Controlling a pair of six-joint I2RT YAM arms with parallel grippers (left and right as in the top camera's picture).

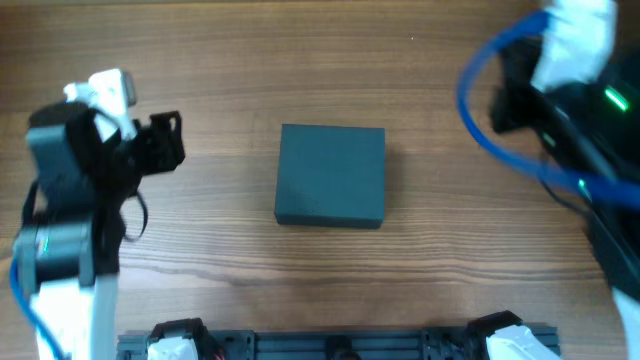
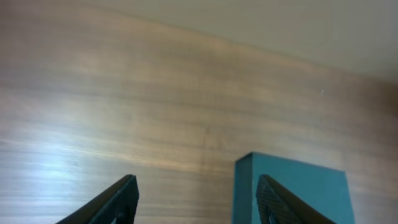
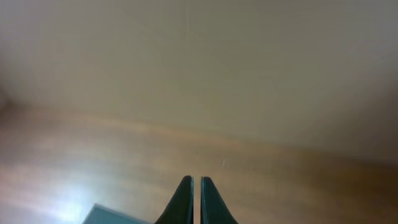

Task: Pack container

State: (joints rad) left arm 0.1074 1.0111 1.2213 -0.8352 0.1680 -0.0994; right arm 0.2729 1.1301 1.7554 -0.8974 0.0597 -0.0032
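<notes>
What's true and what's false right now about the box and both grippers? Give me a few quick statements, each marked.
1. The container lies flat with its lid closed. True.
2. The left gripper is clamped on the container. False: it is open and holds nothing, and the container lies apart from it, ahead and to one side.
3. The right gripper has its fingers pressed together with nothing between them. True.
4. The container sits at the left edge of the table. False: it sits near the middle, between the two arms.
</notes>
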